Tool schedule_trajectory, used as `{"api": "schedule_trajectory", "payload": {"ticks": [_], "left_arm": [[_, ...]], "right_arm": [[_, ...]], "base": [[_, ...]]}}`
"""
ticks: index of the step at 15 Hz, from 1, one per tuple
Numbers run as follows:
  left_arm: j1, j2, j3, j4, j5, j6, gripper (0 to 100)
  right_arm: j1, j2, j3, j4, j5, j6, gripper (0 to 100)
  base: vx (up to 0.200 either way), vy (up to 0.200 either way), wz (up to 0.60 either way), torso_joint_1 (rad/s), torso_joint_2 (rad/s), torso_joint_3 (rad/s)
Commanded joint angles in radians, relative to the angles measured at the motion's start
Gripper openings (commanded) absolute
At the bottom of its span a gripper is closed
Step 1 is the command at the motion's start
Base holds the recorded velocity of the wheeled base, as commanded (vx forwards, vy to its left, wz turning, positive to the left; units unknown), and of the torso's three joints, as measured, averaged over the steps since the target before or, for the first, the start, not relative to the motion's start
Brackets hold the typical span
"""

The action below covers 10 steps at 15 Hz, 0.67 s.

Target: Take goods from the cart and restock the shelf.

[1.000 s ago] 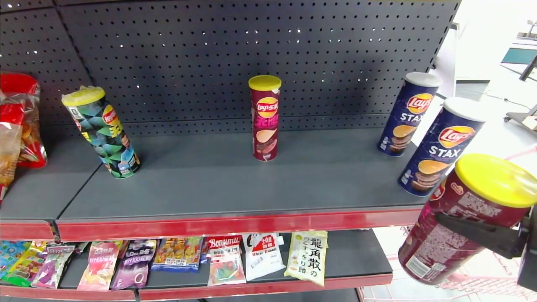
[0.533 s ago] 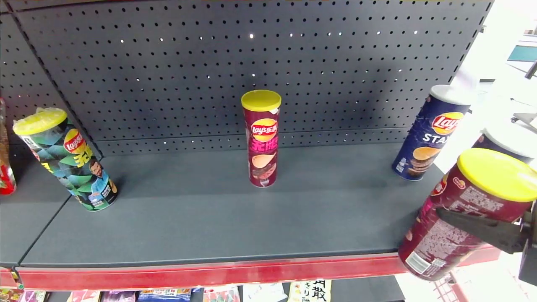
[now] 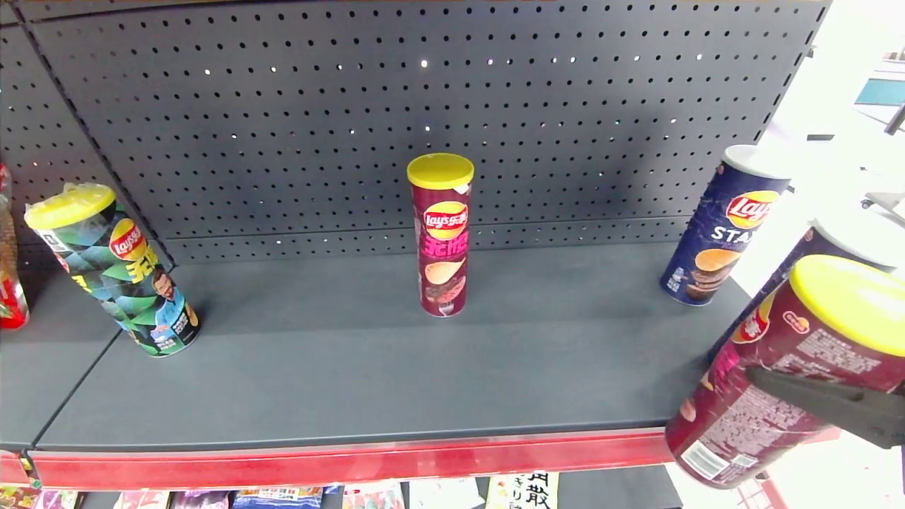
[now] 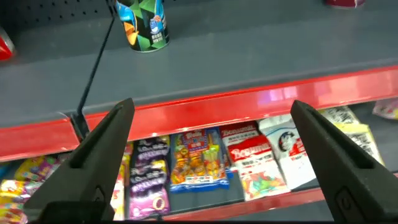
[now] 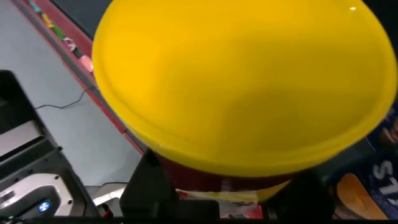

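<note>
Head view: right hand [image 3: 786, 382] grips tilted maroon, yellow-lidded chip can [image 3: 834, 311]; left hand [image 4: 211, 109] wide.

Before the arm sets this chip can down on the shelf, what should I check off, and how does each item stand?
1. Grip: ok. The right pincer is shut on the held can.
2. Can upright: not ok. It is tilted.
3. Base above the red front edge: not ok. The base overlaps that edge in the head view.
4. Landing spot: ok. There is bare shelf between the standing maroon can and the far blue can.
5. Gap to the near blue can: cannot tell. The held can hides most of it.
6. Left pincer: ok. It is open and empty.
</note>
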<state>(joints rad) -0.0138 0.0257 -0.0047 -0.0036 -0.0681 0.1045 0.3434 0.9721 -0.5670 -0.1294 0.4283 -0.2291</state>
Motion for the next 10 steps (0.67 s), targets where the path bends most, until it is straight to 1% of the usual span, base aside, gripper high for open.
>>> {"api": "schedule_trajectory", "payload": {"ticks": [1,5,6,7,8,9,10], "left_arm": [[0.009,-0.026,0.0,0.001,-0.001,-0.002,100],[0.011,-0.02,-0.008,0.002,-0.004,-0.014,100],[-0.005,0.086,-0.144,0.005,-0.016,-0.042,100],[-0.021,0.301,-0.321,0.002,-0.022,-0.166,100],[-0.029,0.393,-0.409,-0.001,-0.032,-0.207,100],[-0.058,0.513,-0.489,-0.01,-0.084,-0.158,100],[-0.14,0.665,-0.532,-0.056,-0.231,-0.048,100]], "right_arm": [[0.012,-0.015,-0.005,-0.001,0.036,0.001,0],[0.06,-0.007,-0.039,0.001,0.044,0.011,0],[0.072,0.002,-0.039,-0.001,0.044,0.011,0],[0.078,0.01,-0.04,-0.003,0.044,0.013,0],[0.08,0.016,-0.044,-0.001,0.044,0.016,0],[0.08,0.023,-0.045,-0.001,0.044,0.016,0],[0.08,0.04,-0.053,-0.003,0.044,0.017,0]], "base": [[0.0,0.0,0.0,0.0,0.0,0.0],[0.0,0.0,0.0,0.0,0.0,0.0],[0.0,0.0,0.0,0.0,0.0,0.0],[0.0,0.0,0.0,0.0,0.0,0.0],[0.0,0.0,0.0,0.0,0.0,0.0],[0.0,0.0,0.0,0.0,0.0,0.0],[0.0,0.0,0.0,0.0,0.0,0.0]]}}
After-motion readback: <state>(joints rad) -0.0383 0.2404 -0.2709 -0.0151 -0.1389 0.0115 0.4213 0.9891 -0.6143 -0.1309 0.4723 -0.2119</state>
